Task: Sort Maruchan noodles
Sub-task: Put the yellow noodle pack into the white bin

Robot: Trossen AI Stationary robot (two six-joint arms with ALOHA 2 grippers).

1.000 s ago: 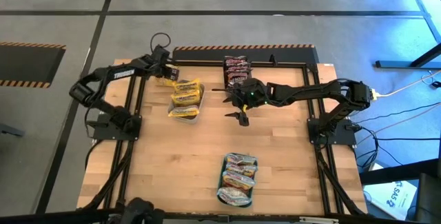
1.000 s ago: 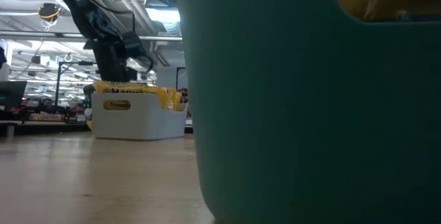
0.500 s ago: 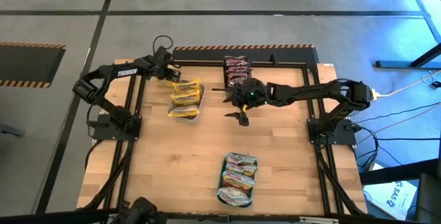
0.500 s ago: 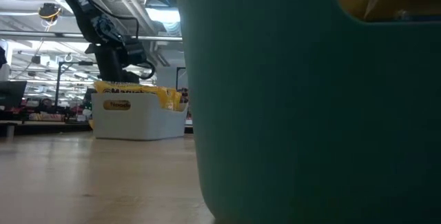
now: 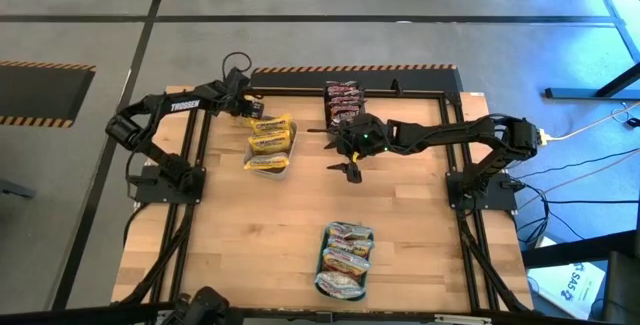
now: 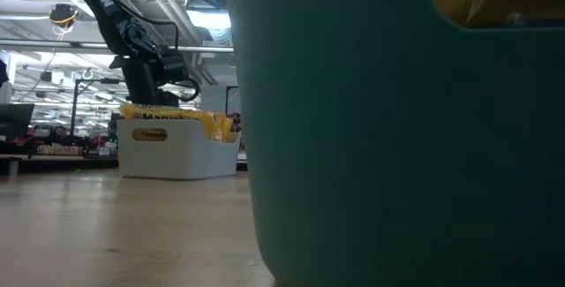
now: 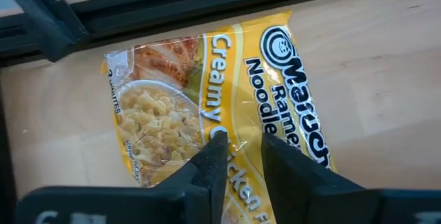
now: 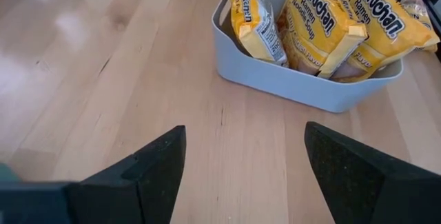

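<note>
Left tool [image 7: 238,151]: fingers nearly together over yellow Maruchan packet [image 7: 227,107] lying flat on counter [image 7: 386,65] near back edge, probably about to pinch its film for lift toward grey tub [image 5: 268,145] of yellow packets just beside. Right tool [image 5: 350,155]: spread wide, empty, waiting mid-counter. Dark packets [image 5: 343,100] grouped at back; pale packets in teal tray [image 5: 344,261].

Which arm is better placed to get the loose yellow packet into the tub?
Left. Its hand hovers part open over the flat yellow plastic noodle packet beside the pale grey plastic tub; the right hand hangs open mid-table.
</note>
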